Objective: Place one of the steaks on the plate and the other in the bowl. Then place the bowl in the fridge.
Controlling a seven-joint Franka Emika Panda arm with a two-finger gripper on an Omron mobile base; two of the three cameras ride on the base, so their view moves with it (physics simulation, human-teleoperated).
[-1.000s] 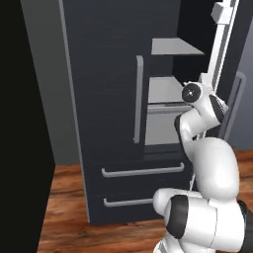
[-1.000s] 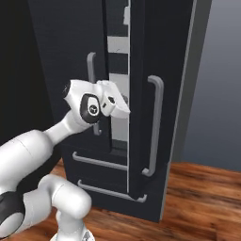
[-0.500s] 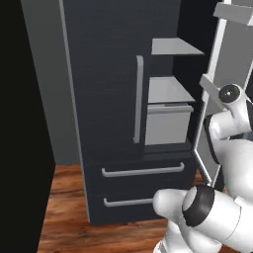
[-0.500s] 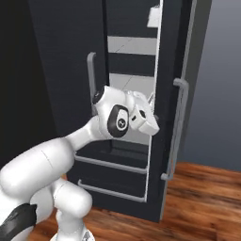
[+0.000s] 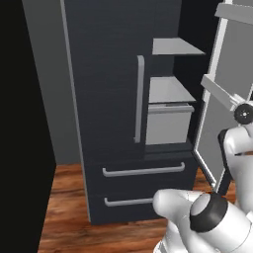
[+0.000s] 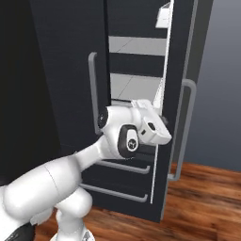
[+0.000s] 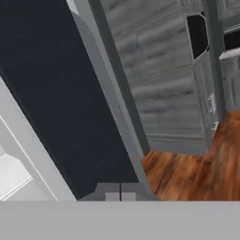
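Pincer (image 7: 120, 196) closed, fingertips together, holding nothing. It sits at the edge of the fridge's (image 5: 113, 99) open right door (image 6: 181, 94), just beside the door handle (image 6: 184, 132). Fridge shelves (image 5: 170, 89) lie beyond it; wood floor (image 7: 197, 173) below.

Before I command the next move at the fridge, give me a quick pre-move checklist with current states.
1. Right fridge door swung open: ok, shelves exposed.
2. Left fridge door closed, handle untouched: ok.
3. Shelf above the grey bin free for a bowl: ok, nothing lies on it.
4. Gripper at the open door's edge, fingers shut: ok; nothing seen between them.
5. Bowl and steaks ready: cannot tell.
6. Both drawers closed: ok.
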